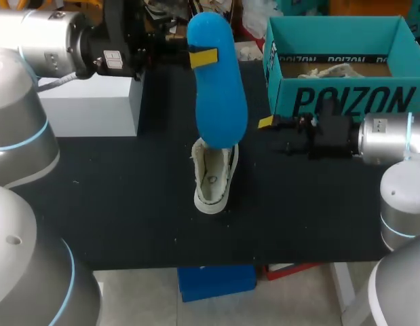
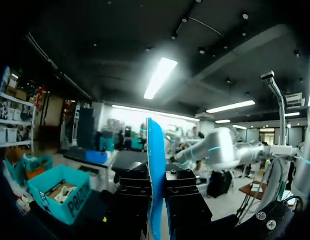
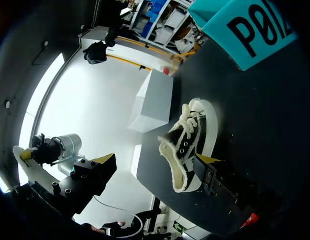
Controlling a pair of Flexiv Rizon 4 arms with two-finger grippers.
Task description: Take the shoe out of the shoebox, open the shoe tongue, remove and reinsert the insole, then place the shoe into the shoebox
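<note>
I'm mid-insole step: my left fingers (image 1: pixel 204 58) grip the blue insole (image 1: pixel 218 95) aloft over the shoe (image 1: pixel 215 178), which stands on the bench (image 1: pixel 115 204) near the shoebox (image 1: pixel 345 102), while my right fingers (image 1: pixel 266 122) are spread open beside it, so next I'd lower the insole toe-first into the opening.

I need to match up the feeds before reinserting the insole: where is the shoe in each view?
Head view: shoe at the table's middle.
Left wrist view: not in it.
Right wrist view: just ahead of the right end effector.
Shared landmark: the teal shoebox, seen in all three.
</note>
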